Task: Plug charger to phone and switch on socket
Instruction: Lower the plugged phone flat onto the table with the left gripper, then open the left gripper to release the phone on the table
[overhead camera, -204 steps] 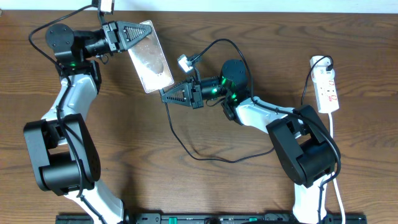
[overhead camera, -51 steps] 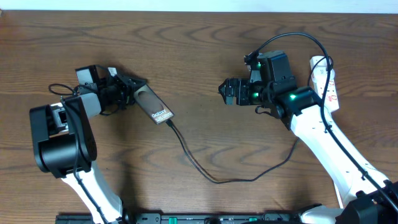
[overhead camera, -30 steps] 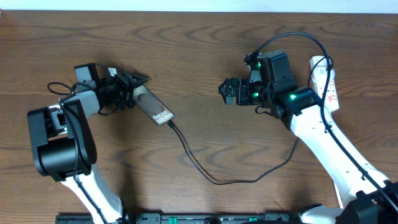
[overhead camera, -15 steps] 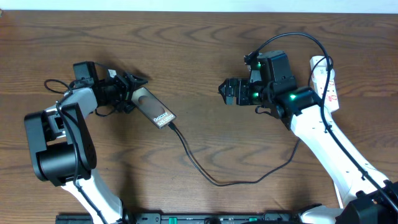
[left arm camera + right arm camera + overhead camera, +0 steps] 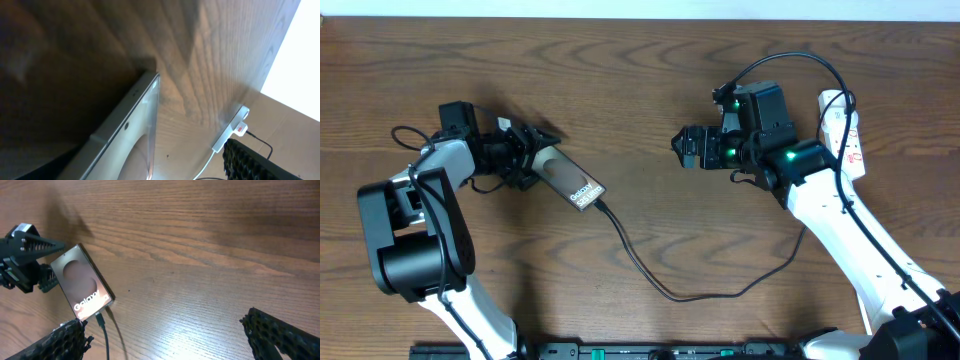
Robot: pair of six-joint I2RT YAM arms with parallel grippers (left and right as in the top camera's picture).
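We've got the left gripper [image 5: 538, 155] clamped across one short end of the flat brownish-grey phone [image 5: 572, 180] with white Galaxy lettering. The phone stretches out from the fingertips, low on the brown wooden table [image 5: 650, 80]. At the end farthest from those fingers, the thin black cable [image 5: 665, 290] runs into the phone (seated, as far as we can judge). The right gripper [image 5: 682, 148] hovers with its fingers wide apart, holding nothing. The small white power strip [image 5: 847, 140] sits behind it, just past its wrist. We judge the phone rigid, light and slick-faced, so an edge grip suits it. The cable is limp and could tug at the plug. The strip looks light and may skid, so we'd press its switch straight down.
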